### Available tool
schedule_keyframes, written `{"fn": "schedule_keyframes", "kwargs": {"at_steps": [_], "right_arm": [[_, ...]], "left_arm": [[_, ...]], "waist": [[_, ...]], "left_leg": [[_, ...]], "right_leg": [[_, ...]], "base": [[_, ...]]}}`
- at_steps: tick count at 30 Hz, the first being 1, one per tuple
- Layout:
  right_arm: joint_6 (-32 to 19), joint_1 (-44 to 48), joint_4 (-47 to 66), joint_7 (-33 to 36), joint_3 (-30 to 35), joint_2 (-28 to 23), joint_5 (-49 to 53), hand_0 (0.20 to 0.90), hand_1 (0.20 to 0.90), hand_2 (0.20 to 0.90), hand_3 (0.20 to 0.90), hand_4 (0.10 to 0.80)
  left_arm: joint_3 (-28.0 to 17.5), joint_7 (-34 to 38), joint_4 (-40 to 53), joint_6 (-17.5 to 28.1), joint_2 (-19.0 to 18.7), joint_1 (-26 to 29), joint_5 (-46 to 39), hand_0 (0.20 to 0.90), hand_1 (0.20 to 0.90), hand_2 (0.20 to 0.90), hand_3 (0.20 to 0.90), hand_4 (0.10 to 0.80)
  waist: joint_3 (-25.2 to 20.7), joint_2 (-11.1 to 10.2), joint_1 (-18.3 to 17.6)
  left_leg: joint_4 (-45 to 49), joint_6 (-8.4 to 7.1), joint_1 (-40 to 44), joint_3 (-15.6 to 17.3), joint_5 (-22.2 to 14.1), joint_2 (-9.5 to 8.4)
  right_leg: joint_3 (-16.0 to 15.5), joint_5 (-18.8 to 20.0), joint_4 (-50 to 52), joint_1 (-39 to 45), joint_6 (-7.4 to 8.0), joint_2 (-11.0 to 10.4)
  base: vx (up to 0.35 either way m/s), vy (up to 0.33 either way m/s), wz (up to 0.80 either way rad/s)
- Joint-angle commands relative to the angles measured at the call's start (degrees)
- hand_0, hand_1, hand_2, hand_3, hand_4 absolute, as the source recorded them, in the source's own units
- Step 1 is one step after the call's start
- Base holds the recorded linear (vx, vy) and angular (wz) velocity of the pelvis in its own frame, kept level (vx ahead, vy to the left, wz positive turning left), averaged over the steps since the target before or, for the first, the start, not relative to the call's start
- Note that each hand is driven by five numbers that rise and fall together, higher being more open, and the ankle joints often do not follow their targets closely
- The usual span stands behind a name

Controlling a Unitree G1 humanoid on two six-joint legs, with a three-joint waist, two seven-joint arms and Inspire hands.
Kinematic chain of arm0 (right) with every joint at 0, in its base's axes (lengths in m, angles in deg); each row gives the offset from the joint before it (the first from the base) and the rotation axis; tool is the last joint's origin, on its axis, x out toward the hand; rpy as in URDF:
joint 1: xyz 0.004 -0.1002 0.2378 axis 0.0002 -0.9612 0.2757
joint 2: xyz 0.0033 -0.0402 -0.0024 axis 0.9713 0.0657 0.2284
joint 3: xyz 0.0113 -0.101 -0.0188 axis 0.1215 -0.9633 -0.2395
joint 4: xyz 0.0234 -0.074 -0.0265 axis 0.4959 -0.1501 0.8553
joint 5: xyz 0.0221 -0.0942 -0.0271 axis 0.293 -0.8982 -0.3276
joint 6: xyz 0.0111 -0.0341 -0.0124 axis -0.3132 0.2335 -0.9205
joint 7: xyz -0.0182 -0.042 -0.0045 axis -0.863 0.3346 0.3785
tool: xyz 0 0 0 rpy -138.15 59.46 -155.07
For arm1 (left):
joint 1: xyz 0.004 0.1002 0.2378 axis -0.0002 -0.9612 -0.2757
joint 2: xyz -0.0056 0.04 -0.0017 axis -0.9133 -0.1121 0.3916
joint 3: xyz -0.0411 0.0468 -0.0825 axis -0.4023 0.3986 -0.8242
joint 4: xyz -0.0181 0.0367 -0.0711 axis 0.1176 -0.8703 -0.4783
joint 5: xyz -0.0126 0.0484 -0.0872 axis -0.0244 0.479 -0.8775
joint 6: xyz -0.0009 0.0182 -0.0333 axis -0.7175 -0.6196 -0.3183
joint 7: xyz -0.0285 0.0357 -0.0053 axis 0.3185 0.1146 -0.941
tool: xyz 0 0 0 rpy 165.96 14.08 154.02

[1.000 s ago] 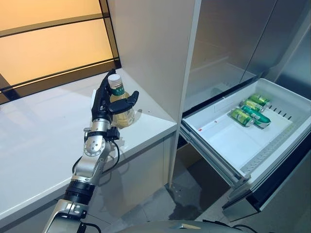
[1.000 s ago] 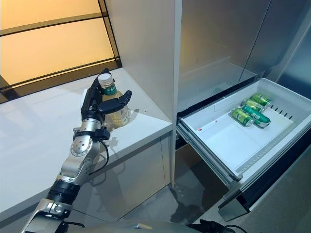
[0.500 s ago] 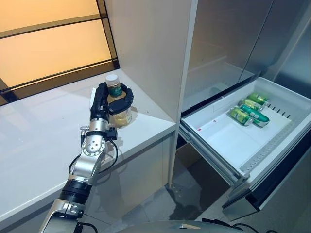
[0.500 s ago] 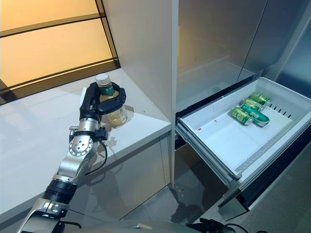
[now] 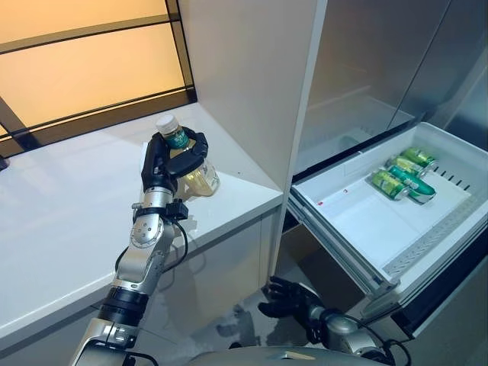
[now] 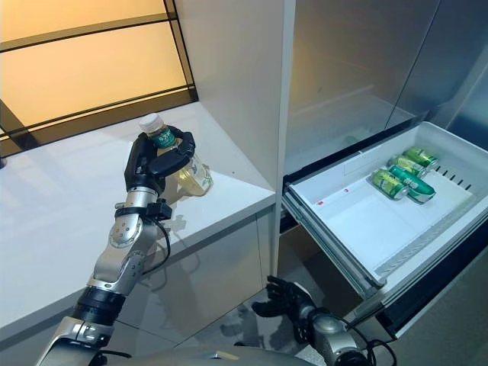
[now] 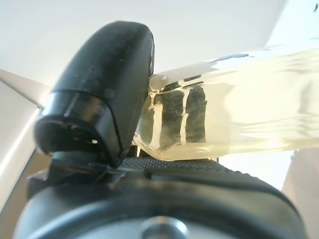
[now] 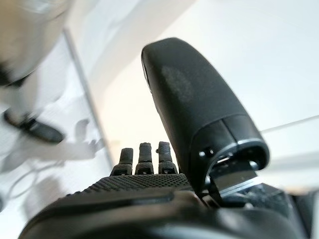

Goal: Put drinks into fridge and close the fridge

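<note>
A: Where is the bottle?
B: On the desk at the left of the scene, near its right end, tilted, with the left hand wrapped round it. The window runs behind the desk.

A: And the fridge?
B: To the right of the desk. Its drawer is pulled out low on the right, and four cans lie side by side in the drawer's far right part.

A: The other hand?
B: The right hand hangs low near the floor, below the desk's edge and left of the drawer's near corner.
</note>
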Motion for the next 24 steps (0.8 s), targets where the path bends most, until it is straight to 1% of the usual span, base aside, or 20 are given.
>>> {"fn": "schedule_keyframes", "kwargs": {"at_steps": [1, 4, 5, 6, 7, 8, 9, 12, 13, 14, 15, 17, 19, 22, 24], "right_arm": [[0.73, 3.17, 8.29, -2.37, -1.21, 1.26, 7.14, 0.9, 0.9, 0.9, 0.9, 0.8], [2.0, 2.89, 14.21, -2.09, -1.05, 2.11, 12.23, 0.9, 0.9, 0.9, 0.9, 0.8], [1.56, 3.03, 16.79, -2.34, -0.76, 2.3, 11.97, 0.9, 0.9, 0.9, 0.9, 0.8], [1.77, 3.09, 17.88, -2.17, -0.77, 2.26, 11.91, 0.9, 0.9, 0.9, 0.9, 0.8], [1.02, 3.41, 21.91, -2.21, -0.86, 2.04, 11.75, 0.9, 0.9, 0.9, 0.9, 0.8], [1.07, 3.5, 23.05, -2.08, -0.86, 1.92, 11.82, 0.9, 0.9, 0.9, 0.9, 0.8], [1.26, 4.23, 26.8, -2.48, -0.57, 1.18, 11.38, 0.9, 0.9, 0.9, 0.9, 0.8], [2.34, 6.4, 34.6, -2.63, 0.72, -1.59, 11.46, 0.9, 0.9, 0.9, 0.9, 0.8], [2.99, 7.5, 38.38, -3.47, 1.72, -3.3, 11.47, 0.9, 0.9, 0.9, 0.9, 0.8], [3.73, 7.66, 39.29, -3.41, 1.99, -3.66, 11.84, 0.9, 0.9, 0.9, 0.9, 0.8], [5.27, 9.04, 43.54, -5.52, 3.66, -6.01, 12.25, 0.9, 0.9, 0.9, 0.9, 0.8], [7.35, 10.64, 48.01, -7.26, 5.54, -9.0, 14.14, 0.9, 0.9, 0.9, 0.9, 0.8], [8.66, 12.27, 51.65, -9.19, 7.83, -11.97, 15.55, 0.9, 0.9, 0.9, 0.9, 0.8], [9.84, 14.33, 55.4, -9.73, 9.79, -15.49, 16.8, 0.9, 0.9, 0.9, 0.9, 0.8], [10.09, 15.23, 57.29, -10.14, 10.91, -16.99, 17.45, 0.9, 0.9, 0.9, 0.9, 0.8]], "left_arm": [[-4.32, -2.31, 11.78, 11.98, -2.62, 8.19, -1.63, 0.3, 0.3, 0.3, 0.2, 0.1], [-5.16, -4.85, 14.07, 12.5, -4.19, 9.29, -4.67, 0.3, 0.3, 0.3, 0.2, 0.1], [-5.41, -6.3, 15.27, 12.34, -4.59, 9.7, -7.57, 0.3, 0.3, 0.3, 0.2, 0.1], [-5.47, -6.69, 15.56, 12.26, -4.7, 9.76, -8.37, 0.3, 0.3, 0.3, 0.2, 0.1], [-5.56, -8.95, 16.87, 12.28, -4.87, 9.96, -12.57, 0.3, 0.3, 0.3, 0.2, 0.1], [-5.6, -9.61, 17.15, 12.28, -4.81, 9.97, -13.93, 0.3, 0.3, 0.3, 0.2, 0.1], [-5.41, -11.45, 18.07, 12.04, -4.51, 10.06, -16.83, 0.3, 0.3, 0.3, 0.2, 0.1], [-5.25, -16.13, 19.54, 11.63, -3.97, 10.06, -23.52, 0.3, 0.3, 0.3, 0.2, 0.1], [-5.22, -18.29, 20.34, 11.37, -3.83, 9.81, -26.26, 0.3, 0.3, 0.3, 0.2, 0.1], [-5.24, -18.61, 20.43, 11.27, -3.75, 9.79, -26.63, 0.3, 0.3, 0.3, 0.2, 0.1], [-5.31, -21.31, 21.0, 10.45, -3.58, 9.61, -29.74, 0.3, 0.3, 0.3, 0.2, 0.1], [-5.36, -24.06, 21.45, 9.76, -3.56, 9.48, -32.76, 0.3, 0.3, 0.3, 0.2, 0.1], [-5.33, -26.04, 21.69, 9.59, -3.85, 9.4, -34.38, 0.3, 0.3, 0.3, 0.2, 0.1], [-5.19, -26.55, 22.26, 9.36, -4.55, 9.66, -35.18, 0.3, 0.3, 0.3, 0.2, 0.1], [-5.22, -26.92, 22.19, 9.03, -5.12, 9.72, -36.03, 0.3, 0.3, 0.3, 0.2, 0.1]], "waist": [[-2.68, -0.61, 0.98], [-2.92, -0.74, 1.27], [-3.08, -0.77, 1.36], [-3.11, -0.79, 1.37], [-3.21, -0.89, 1.49], [-3.24, -0.91, 1.48], [-3.21, -1.03, 1.41], [-3.12, -1.28, 1.02], [-3.08, -1.43, 0.69], [-3.07, -1.43, 0.64], [-3.1, -1.66, 0.04], [-2.98, -1.85, -0.78], [-3.02, -2.18, -1.73], [-3.06, -2.46, -2.57], [-3.15, -2.54, -3.05]], "left_leg": [[0.11, 2.15, 1.74, 1.52, -6.22, -2.58], [0.11, 1.82, 1.29, 1.2, -5.95, -2.55], [0.11, 1.73, 1.11, 1.06, -5.83, -2.56], [0.11, 1.7, 1.04, 1.02, -5.78, -2.55], [0.11, 1.61, 0.81, 0.92, -5.6, -2.53], [0.11, 1.59, 0.76, 0.89, -5.57, -2.52], [0.11, 1.52, 0.65, 0.9, -5.51, -2.47], [0.11, 1.44, 0.59, 1.11, -5.45, -2.41], [0.11, 1.45, 0.55, 1.13, -5.43, -2.44], [0.11, 1.45, 0.57, 1.16, -5.44, -2.44], [0.11, 1.46, 0.67, 1.33, -5.51, -2.44], [0.11, 1.51, 0.54, 1.98, -5.22, -2.3], [0.11, 1.53, 0.79, 2.9, -5.45, -2.17], [0.11, 1.62, 1.35, 4.2, -5.83, -2.0], [0.11, 1.74, 1.7, 4.76, -6.05, -1.92]], "right_leg": [[3.52, 0.87, 4.43, -4.04, 0.15, -0.41], [2.92, 1.12, 3.91, -3.91, 0.25, -0.42], [2.76, 1.21, 3.71, -3.89, 0.27, -0.4], [2.7, 1.24, 3.64, -3.9, 0.28, -0.4], [2.64, 1.35, 3.48, -4.0, 0.33, -0.34], [2.64, 1.37, 3.46, -4.03, 0.33, -0.33], [2.74, 1.44, 3.41, -4.11, 0.37, -0.29], [3.17, 1.5, 3.65, -4.38, 0.45, -0.22], [3.44, 1.51, 3.77, -4.52, 0.5, -0.19], [3.55, 1.49, 3.84, -4.56, 0.51, -0.18], [4.19, 1.42, 4.26, -4.82, 0.62, -0.16], [5.1, 1.97, 4.66, -5.57, 0.76, -0.15], [6.21, 2.36, 4.52, -5.87, 0.91, -0.14], [7.51, 2.86, 4.06, -5.81, 1.13, -0.21], [8.36, 3.01, 4.1, -5.92, 1.17, -0.16]], "base": [[-0.059, -0.034, 0.1], [-0.071, -0.039, 0.13], [-0.063, -0.032, 0.14], [-0.082, -0.041, 0.11], [-0.063, -0.032, 0.08], [-0.092, -0.042, 0.06], [-0.084, -0.03, 0.05], [-0.099, -0.015, 0.06], [-0.072, 0.0, 0.02], [-0.099, 0.008, -0.01], [-0.083, 0.012, -0.04], [-0.133, 0.023, -0.13], [-0.103, 0.02, -0.21], [-0.067, 0.01, -0.36], [-0.046, -0.001, -0.53]]}}
